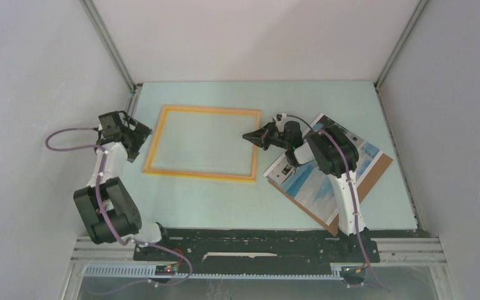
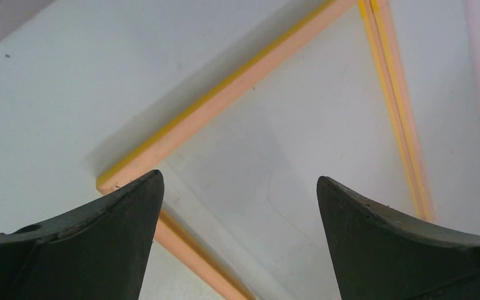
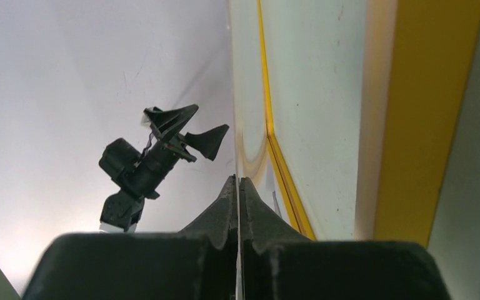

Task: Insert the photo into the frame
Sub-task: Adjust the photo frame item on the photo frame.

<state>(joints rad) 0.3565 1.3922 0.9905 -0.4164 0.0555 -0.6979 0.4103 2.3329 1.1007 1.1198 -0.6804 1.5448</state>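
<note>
The frame (image 1: pixel 200 174), a thin yellow-orange rim, lies flat left of the table's middle. My left gripper (image 1: pixel 142 135) hovers open at the frame's left side. In the left wrist view its tips (image 2: pixel 237 181) straddle a corner of the frame (image 2: pixel 225 94), with nothing between them. My right gripper (image 1: pixel 248 135) is at the frame's right rim, shut on a thin clear sheet that looks like the pane (image 3: pixel 245 94); its pale edge runs between the tips (image 3: pixel 238 179). The photo (image 1: pixel 315 181) lies face up on the right, partly under the right arm.
A brown backing board (image 1: pixel 375 172) lies under the photo, angled toward the table's right edge. White walls close in the table on the left, back and right. The left gripper (image 3: pixel 184 131) shows in the right wrist view, across the frame (image 3: pixel 425 125).
</note>
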